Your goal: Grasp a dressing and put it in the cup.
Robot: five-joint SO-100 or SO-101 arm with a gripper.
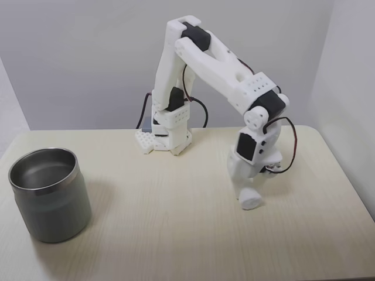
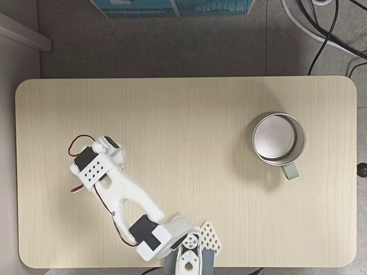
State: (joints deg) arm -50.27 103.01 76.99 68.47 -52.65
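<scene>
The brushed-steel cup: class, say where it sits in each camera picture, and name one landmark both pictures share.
Fixed view from the front: the dull grey brushed-steel cup stands at the lower left, upright on the table.
Fixed view from above: it is at the right, seen open-mouthed.
Shared landmark: the white robot arm base.

Bright, even, diffuse light; soft faint shadows; sharp, undistorted pictures.

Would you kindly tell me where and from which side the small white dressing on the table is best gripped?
Grip the dressing across the middle of its soft round body, coming straight down. In a fixed view it appears to lie low on the table, so a sideways approach would likely push it along. The gripper is already down at it; whether it has closed cannot be told.
</scene>
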